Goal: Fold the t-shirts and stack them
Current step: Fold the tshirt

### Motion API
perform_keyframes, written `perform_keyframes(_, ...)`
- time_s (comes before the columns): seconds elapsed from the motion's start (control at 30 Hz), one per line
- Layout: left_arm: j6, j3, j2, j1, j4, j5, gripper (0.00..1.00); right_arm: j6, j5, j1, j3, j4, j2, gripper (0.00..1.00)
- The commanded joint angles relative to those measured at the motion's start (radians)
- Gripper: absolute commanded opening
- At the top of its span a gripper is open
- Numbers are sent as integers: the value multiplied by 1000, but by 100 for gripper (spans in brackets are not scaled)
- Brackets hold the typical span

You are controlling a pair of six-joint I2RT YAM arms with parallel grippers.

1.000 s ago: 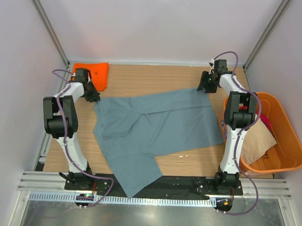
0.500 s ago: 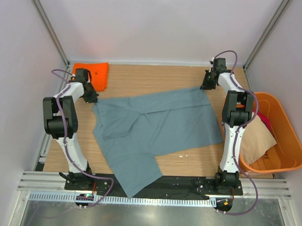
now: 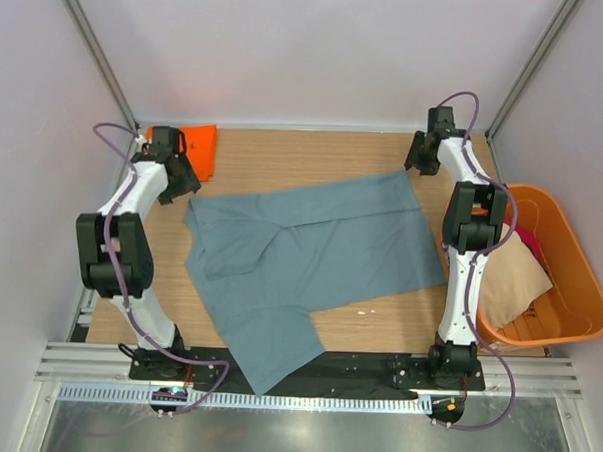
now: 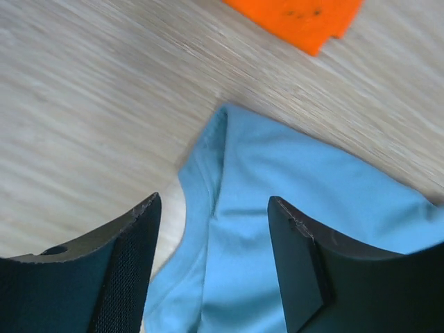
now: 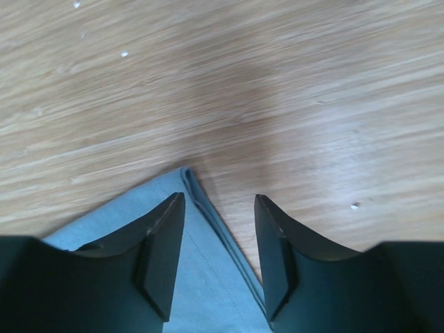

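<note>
Change: left gripper [image 4: 213, 201] and right gripper [image 5: 218, 198] have let go of the corners and backed off, fingers apart, empty | grey-blue t-shirt [image 3: 310, 256]: soft, creased, flat.

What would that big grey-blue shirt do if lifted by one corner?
Likely floppy: the shirt lies flat with soft creases, so it would probably sag and drape. It looks thin, so probably light. A push would likely bunch it rather than slide it whole across the table.

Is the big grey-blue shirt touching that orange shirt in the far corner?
Apart. The left wrist view shows a band of wooden table between the grey-blue shirt and the orange shirt; the top view shows the same gap.
</note>
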Motion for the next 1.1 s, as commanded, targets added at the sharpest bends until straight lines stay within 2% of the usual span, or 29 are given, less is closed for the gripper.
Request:
perform_keyframes(0.0, -61, -33, -227, -40, -97, -104, 64, 35, 109, 1, 68, -113, -90, 53)
perform_keyframes(0.1, -151, -149, -332, -40, -120, 52, 58, 56, 96, 7, 59, -152, -164, 56)
perform_keyframes(0.13, -171, -235, -393, -71, -121, 86, 56, 64, 68, 13, 10, -147, -188, 56)
perform_keyframes(0.17, -194, -284, -431, -83, -118, 108, 56, 99, -46, 19, -31, -130, -219, 56)
perform_keyframes(0.2, -217, -324, -462, -89, -115, 154, 55, 121, -99, 19, -85, -70, -298, 56)
perform_keyframes(0.23, -225, -391, -517, -94, -109, 172, 56, 153, -152, 50, -208, -26, -335, 57)
perform_keyframes(0.3, -234, -435, -550, -100, -118, 214, 58, 225, -293, 125, -339, 116, -421, 57)
perform_keyframes(0.37, -245, -472, -576, -100, -152, 225, 59, 304, -350, 235, -513, 199, -533, 57)
perform_keyframes(0.4, -248, -485, -588, -102, -152, 225, 59, 341, -419, 275, -580, 327, -566, 57)
perform_keyframes(0.43, -251, -501, -603, -100, -152, 213, 60, 378, -441, 312, -705, 395, -628, 57)
perform_keyframes(0.47, -257, -507, -610, -100, -150, 200, 60, 427, -455, 399, -764, 533, -648, 57)
perform_keyframes(0.53, -268, -521, -613, -100, -118, 214, 60, 440, -479, 473, -852, 586, -659, 56)
perform_keyframes(0.67, -280, -542, -544, -100, -91, 284, 57, 495, -513, 607, -920, 713, -626, 53)
perform_keyframes(0.77, -283, -552, -525, -102, -91, 268, 57, 487, -510, 683, -905, 706, -578, 49)
perform_keyframes(1.07, -268, -536, -452, -100, -72, 242, 67, 486, -490, 791, -885, 752, -468, 51)
